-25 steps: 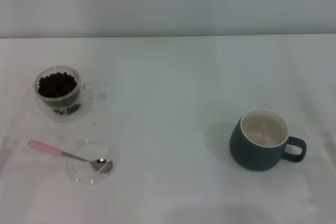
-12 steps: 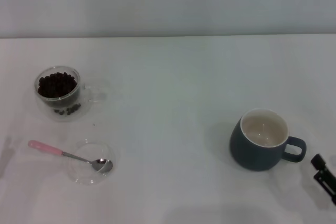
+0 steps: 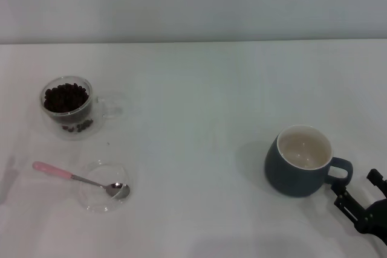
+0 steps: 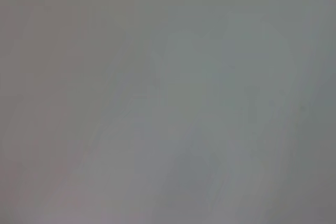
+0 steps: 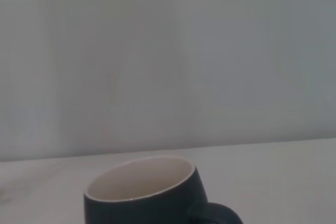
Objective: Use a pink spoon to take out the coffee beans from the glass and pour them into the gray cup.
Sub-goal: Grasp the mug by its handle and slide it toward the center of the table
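Head view, far left: I see the glass [image 3: 66,102] holding the coffee beans [image 3: 66,96]; nearer, the pink spoon [image 3: 78,177] rests in a clear dish [image 3: 104,186]. Right, the gray cup [image 3: 300,160] on the tabletop [image 3: 193,119]; right hand [image 3: 357,194] spread wide beside its handle.

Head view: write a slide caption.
Right gripper open beside the gray cup; pink spoon rests in a dish.
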`<control>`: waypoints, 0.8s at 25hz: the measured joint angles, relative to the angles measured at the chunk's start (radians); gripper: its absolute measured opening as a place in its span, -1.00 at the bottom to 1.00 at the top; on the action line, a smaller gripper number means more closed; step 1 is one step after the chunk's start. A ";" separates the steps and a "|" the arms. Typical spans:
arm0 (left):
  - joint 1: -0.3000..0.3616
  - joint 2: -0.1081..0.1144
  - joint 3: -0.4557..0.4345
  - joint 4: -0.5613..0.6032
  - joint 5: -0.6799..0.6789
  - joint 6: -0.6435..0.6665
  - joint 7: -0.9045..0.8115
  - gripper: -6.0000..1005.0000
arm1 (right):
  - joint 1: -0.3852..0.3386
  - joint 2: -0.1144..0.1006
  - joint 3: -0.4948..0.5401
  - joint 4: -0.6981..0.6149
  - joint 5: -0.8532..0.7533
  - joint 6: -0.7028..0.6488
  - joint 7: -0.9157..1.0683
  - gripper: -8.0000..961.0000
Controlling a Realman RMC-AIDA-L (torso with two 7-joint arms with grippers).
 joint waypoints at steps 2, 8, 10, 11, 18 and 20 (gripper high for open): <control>0.000 0.000 0.000 0.000 0.000 0.000 0.000 0.77 | 0.009 0.000 0.003 0.000 0.002 0.011 0.000 0.81; -0.002 0.000 -0.001 0.002 0.000 0.000 0.000 0.77 | 0.036 0.000 0.032 -0.001 0.007 0.089 0.001 0.81; -0.001 0.000 -0.001 0.003 0.000 0.001 0.000 0.77 | 0.038 0.000 0.039 -0.001 0.013 0.091 0.003 0.81; 0.000 0.000 -0.001 0.003 0.000 0.001 0.000 0.77 | 0.039 0.000 0.040 -0.002 0.017 0.090 0.003 0.81; 0.005 0.000 -0.002 0.003 0.000 0.006 0.000 0.77 | 0.055 0.000 0.045 -0.003 0.043 0.095 0.002 0.80; 0.006 0.000 -0.002 0.003 0.000 0.007 0.000 0.77 | 0.059 0.000 0.054 -0.003 0.043 0.096 0.002 0.80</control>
